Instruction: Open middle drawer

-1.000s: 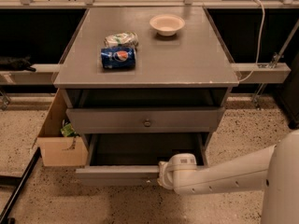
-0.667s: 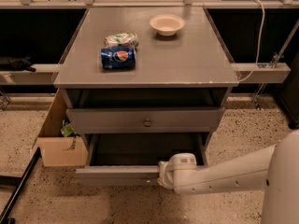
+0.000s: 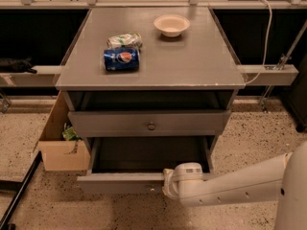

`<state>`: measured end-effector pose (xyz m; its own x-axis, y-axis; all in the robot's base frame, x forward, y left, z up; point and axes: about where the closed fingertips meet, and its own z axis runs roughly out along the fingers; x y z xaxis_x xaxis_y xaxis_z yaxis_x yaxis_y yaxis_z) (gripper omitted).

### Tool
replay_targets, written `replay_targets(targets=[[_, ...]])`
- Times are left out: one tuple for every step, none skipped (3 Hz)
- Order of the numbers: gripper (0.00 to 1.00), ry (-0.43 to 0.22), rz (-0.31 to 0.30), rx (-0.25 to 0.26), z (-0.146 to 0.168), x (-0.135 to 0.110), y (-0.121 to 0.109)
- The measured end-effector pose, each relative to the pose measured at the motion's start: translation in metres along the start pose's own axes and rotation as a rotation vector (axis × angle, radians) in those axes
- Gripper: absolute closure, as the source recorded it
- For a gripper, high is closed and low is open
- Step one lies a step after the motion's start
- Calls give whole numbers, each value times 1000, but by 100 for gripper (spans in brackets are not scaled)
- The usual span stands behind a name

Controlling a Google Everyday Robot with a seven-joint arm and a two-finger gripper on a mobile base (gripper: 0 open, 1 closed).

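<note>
The top drawer (image 3: 115,123) is a grey flat front with a small round metal knob (image 3: 151,126). It sits below a dark shadowed band under the tabletop. Beneath it, the middle drawer (image 3: 120,182) is pulled far out, and its dark inside is visible. My gripper (image 3: 166,185) is at the end of the white arm that reaches in from the lower right. It rests against the middle drawer's front near its middle, well below the top drawer's knob. The wrist housing hides the gripper's tip.
On the grey cabinet top (image 3: 201,61) lie a blue Pepsi can (image 3: 121,59), a crumpled snack bag (image 3: 124,40) and a white bowl (image 3: 171,25). An open cardboard box (image 3: 60,145) stands on the floor at the left. A black pole (image 3: 19,190) crosses the lower left.
</note>
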<state>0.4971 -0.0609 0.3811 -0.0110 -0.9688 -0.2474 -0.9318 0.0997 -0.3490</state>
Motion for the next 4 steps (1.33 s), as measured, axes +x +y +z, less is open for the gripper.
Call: replay_targets(targets=[[100,0,0,0,-1,-1,0],[100,0,0,0,-1,-1,0],[100,-2,0,-2,-4,-2,5],[98,-2,0,-2,-4,-2,5]])
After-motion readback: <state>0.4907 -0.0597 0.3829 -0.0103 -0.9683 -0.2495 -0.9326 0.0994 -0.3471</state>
